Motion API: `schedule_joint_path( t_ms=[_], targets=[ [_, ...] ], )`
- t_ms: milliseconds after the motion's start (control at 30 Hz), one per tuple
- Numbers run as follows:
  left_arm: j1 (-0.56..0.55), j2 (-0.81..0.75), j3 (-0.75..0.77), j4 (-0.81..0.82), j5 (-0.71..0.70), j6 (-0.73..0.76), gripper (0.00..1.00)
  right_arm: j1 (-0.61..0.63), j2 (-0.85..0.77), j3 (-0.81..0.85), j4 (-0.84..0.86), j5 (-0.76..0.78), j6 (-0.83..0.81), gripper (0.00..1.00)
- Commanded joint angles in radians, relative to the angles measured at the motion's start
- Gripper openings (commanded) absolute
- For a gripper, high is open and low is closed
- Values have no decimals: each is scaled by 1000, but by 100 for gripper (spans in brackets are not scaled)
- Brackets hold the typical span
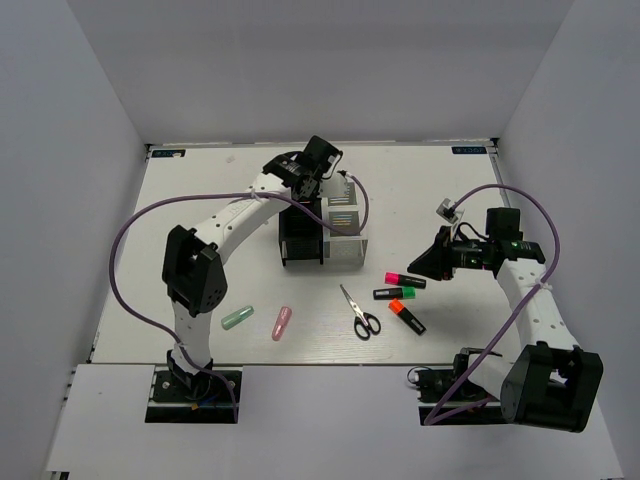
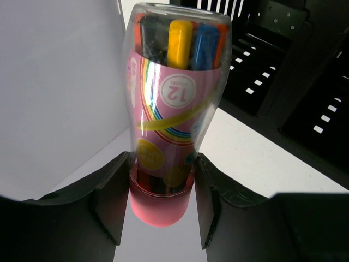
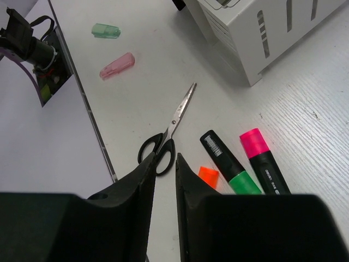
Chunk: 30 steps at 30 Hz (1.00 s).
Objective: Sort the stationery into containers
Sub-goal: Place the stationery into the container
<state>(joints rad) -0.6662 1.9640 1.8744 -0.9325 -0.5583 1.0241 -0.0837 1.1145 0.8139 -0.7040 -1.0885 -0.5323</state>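
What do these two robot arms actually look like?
The left arm and right arm are white segments linked by chunky black joints. A purple cable loops beside each. The left gripper and right gripper each have two matte black fingers.

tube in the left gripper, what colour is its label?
Pink, with a rainbow stripe and yellow patches. The tube label shows best in the left wrist view.

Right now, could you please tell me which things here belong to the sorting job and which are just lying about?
Job: scissors, pink marker, green marker, orange marker, pink piece, pale-green piece, clear tube, black organiser, white organiser.
Not the job: purple cables, table.
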Motion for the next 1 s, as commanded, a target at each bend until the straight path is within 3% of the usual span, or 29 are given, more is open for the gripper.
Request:
schedule_joint_path(
  t_ms=[0,100,200,267,500,633,967],
  targets=[
    [-4,-27,3,32,-15,8,0,-4,-7,37,-15,-39,-9,25],
    [5,-33,26,14,26,-36,0,-4,-8,33,-12,-39,-12,26],
    [54,-65,91,-25,200,-288,0,-5,-9,34,-12,-36,-8,26],
    [80,-120,86,-12,314,-359,0,-5,-5,33,-15,-44,-12,26],
    [224,-275,-107,242,749,-706,0,-5,-10,30,-20,-44,-17,26],
    [283,-307,-205,412,876,-861,0,-7,-5,27,-9,-48,-9,26],
    [290,-306,-343,690,1049,-1010,0,-5,25,25,-15,-56,-20,27]
  ],
)
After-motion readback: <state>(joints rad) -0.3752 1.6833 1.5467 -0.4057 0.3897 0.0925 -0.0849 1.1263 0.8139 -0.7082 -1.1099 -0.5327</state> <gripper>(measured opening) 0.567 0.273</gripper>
